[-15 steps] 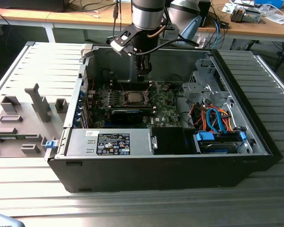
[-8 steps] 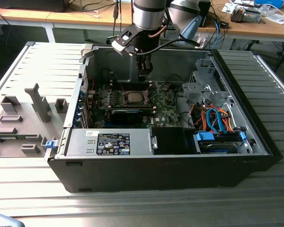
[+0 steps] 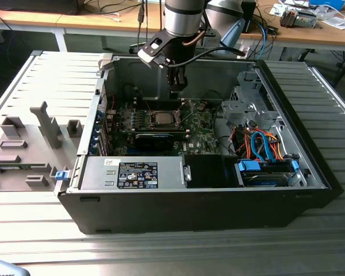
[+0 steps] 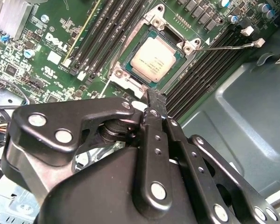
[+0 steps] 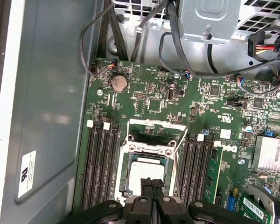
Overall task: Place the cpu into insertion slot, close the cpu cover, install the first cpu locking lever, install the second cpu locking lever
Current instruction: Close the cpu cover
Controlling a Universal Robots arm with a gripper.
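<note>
Well, the open computer case point(image 3: 190, 215) lies on its side with the green motherboard point(image 3: 202, 133) flat in its bottom. The cpu point(image 4: 155, 59) is already seated in the insertion slot point(image 4: 139, 79), its pale metal face bare and squarely framed by the socket's rim. The cpu cover point(image 5: 149, 122) is not down: in the first wrist view it is tipped up at one edge of the socket, with green board showing through its window. The arm point(image 3: 184, 17) reaches down into the case, and the tool point(image 5: 151, 182) hovers just above the near edge of the cpu with its fingers clenched together on nothing. In the second wrist view its tip hangs just beside a corner of the socket. Rows of black memory slots point(image 5: 102, 163) run along both sides of the socket, and a coin battery point(image 5: 118, 83) sits farther up the board.

Also in the case are a grey power supply point(image 3: 172, 172) along the near wall and a drive bay point(image 3: 264, 172) toward the exterior view's right, under blue and orange cables point(image 3: 259, 144).

The case stands on a ribbed metal counter point(image 3: 172, 253). A grey board with upright holders and blocks lies flat on the exterior view's left. Wooden desks point(image 3: 103, 20) strewn with wires stand behind.
</note>
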